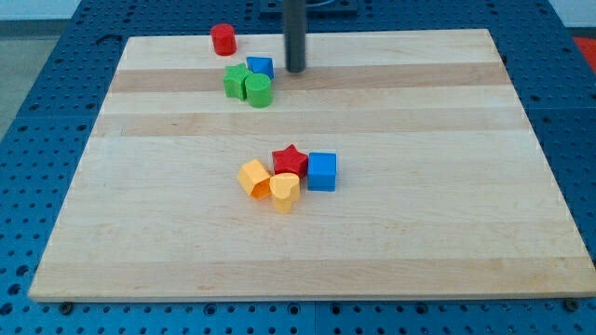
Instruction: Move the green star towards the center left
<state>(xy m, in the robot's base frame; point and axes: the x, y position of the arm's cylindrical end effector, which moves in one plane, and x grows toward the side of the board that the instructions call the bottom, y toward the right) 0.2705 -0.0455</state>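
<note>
Camera view, near to far: yellow blocks [268, 183], red star [290, 159], blue cube [321, 171] clustered mid surface [447, 223]. Farther: green star [235, 80] top-left of centre, touching green cylinder [258, 89], small blue block [261, 67] behind. My tip [295, 70] just right of blue block, near star. No fingers: bare rod. Star likely light, rigid, slides easily; may spin, so push on its right flank. Red block [223, 39] farthest.

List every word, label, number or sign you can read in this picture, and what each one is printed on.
None: no readable text anywhere.
The wooden board, the green star, the other coloured blocks and the dark rod ending in my tip, which sits just right of the small blue block, all carry no markings.
</note>
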